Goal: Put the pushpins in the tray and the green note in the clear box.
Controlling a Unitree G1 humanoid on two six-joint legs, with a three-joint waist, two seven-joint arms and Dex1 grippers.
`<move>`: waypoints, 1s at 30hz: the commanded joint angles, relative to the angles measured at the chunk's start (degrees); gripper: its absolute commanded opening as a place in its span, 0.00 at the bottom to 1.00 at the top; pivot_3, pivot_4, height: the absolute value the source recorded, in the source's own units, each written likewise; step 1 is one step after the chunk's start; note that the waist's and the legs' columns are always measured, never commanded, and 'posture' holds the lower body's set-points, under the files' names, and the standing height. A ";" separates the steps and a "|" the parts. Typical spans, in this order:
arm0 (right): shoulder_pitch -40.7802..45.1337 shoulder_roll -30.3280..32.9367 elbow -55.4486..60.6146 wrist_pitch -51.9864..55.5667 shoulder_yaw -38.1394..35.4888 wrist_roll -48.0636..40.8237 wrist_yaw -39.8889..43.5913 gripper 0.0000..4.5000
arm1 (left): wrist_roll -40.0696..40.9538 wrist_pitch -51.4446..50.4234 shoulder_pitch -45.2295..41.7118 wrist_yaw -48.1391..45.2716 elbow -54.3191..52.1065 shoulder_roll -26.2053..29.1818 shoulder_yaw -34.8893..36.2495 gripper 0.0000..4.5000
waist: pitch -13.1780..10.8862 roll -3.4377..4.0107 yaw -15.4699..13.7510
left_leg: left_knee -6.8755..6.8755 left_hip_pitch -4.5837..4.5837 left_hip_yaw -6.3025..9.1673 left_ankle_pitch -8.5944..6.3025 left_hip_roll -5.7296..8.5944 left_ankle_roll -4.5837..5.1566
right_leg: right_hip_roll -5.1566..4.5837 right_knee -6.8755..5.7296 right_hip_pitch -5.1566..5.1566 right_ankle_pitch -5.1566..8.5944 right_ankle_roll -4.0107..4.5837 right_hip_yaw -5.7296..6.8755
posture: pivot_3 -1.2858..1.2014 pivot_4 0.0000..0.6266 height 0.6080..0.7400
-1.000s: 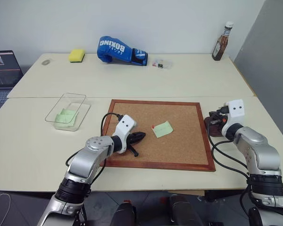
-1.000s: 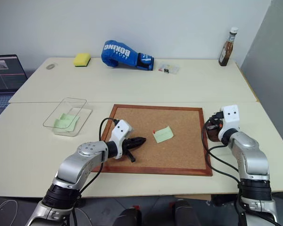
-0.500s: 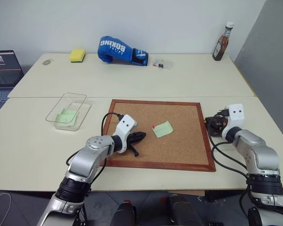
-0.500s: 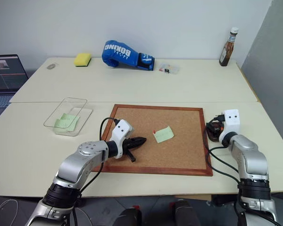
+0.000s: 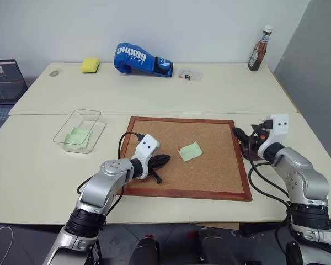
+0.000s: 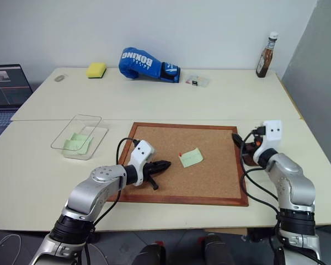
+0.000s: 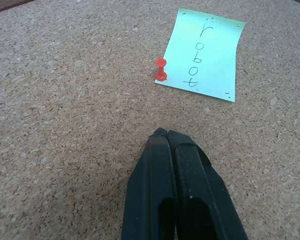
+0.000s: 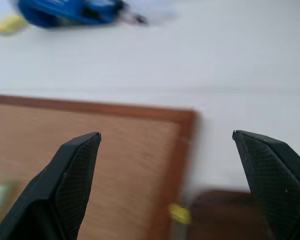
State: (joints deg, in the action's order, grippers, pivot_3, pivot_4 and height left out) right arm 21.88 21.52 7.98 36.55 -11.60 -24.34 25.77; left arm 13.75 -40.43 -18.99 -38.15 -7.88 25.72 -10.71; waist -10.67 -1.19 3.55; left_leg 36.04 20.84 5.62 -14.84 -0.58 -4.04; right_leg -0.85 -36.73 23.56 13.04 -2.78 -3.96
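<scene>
A pale green note (image 5: 191, 150) marked "robot" (image 7: 202, 55) lies on the cork board, with a red pushpin (image 7: 161, 69) standing at its edge. My left gripper (image 5: 164, 160) is shut and empty, low over the cork a little left of the pin. My right gripper (image 5: 243, 141) is open and empty, raised at the board's right frame above the dark reddish-brown tray (image 8: 222, 210). A small yellow blurred thing (image 8: 180, 213) lies by the tray's rim. At the left, the clear box (image 5: 94, 117) holds another green note (image 5: 77, 136).
The wood-framed cork board (image 5: 209, 168) fills the table's front middle. Along the far edge are a yellow sponge (image 5: 89, 65), a blue boxing glove (image 5: 140, 58), a tiny clear case (image 5: 189, 74) and a sauce bottle (image 5: 258, 49). A laptop (image 5: 3, 88) stands at far left.
My right gripper went from shut over the tray to open, and has risen and swung left toward the board's right frame. The left arm has kept still.
</scene>
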 commanded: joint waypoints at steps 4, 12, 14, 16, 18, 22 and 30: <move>0.84 0.92 3.22 -7.68 16.08 5.06 9.93 1.00 | -1.02 -3.25 1.83 1.27 3.67 -0.55 -1.63 0.00 | 0.00 0.00 -0.07 | 0.00 0.00 0.01 0.00 0.00 0.00 | 0.00 0.02 0.00 0.01 0.00 0.01 | 0.52 0.24 1.00; 6.51 -3.47 -13.45 -18.63 27.91 15.33 12.79 1.00 | -0.73 -3.97 1.14 4.15 4.44 -2.06 1.06 0.00 | 0.00 -0.02 -0.17 | 0.04 -0.03 0.05 0.01 0.00 -0.01 | 0.00 0.00 -0.01 0.00 0.00 0.04 | 0.52 0.24 1.00; 7.61 -4.74 -16.32 -19.86 27.83 15.78 12.97 1.00 | -0.50 -4.13 1.17 4.55 4.29 -2.27 1.52 0.00 | 0.00 -0.02 -0.15 | 0.06 -0.03 0.03 0.02 0.00 -0.01 | 0.00 0.00 -0.02 0.00 -0.01 0.03 | 0.52 0.24 1.00; 8.44 -6.06 -18.32 -20.40 27.77 15.73 13.36 1.00 | -0.54 -4.14 1.39 4.81 4.19 -2.30 1.62 0.00 | 0.00 -0.02 -0.11 | 0.06 -0.04 0.03 0.02 0.00 -0.01 | 0.00 -0.03 -0.02 0.00 -0.01 0.03 | 0.52 0.24 1.00; 8.97 -6.95 -20.03 -21.07 27.97 16.11 13.67 1.00 | -0.54 -4.21 1.57 4.98 4.12 -2.36 1.62 0.00 | 0.00 -0.02 -0.09 | 0.06 -0.05 0.07 0.02 0.00 0.00 | 0.01 -0.09 -0.02 -0.01 -0.01 0.04 | 0.52 0.24 1.00; 10.18 -10.15 -24.23 -21.71 27.38 15.69 13.74 0.92 | -0.37 -4.41 1.83 4.82 3.86 -2.28 1.37 0.00 | 0.00 -0.01 -0.11 | 0.06 -0.06 0.08 0.03 -0.01 -0.01 | 0.02 -0.12 -0.02 -0.01 -0.02 0.04 | 0.52 0.24 1.00; 11.71 -12.63 -27.88 -21.97 24.88 15.62 13.79 0.59 | -0.21 -4.36 0.72 4.47 4.98 -1.25 2.26 0.00 | 0.01 -0.01 0.16 | 0.07 -0.13 0.09 0.05 -0.02 0.02 | 0.04 -0.14 -0.04 -0.01 -0.01 0.03 | 0.52 0.24 1.00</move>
State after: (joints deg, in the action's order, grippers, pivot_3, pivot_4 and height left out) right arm 32.46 9.09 -20.21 15.36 14.68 -7.94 39.16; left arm 15.29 -42.06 -19.48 -35.08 -6.68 23.14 -8.29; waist -10.66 -1.20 3.71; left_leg 36.11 20.72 5.70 -14.79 -0.59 -4.02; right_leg -0.80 -36.87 23.51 13.04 -2.79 -3.94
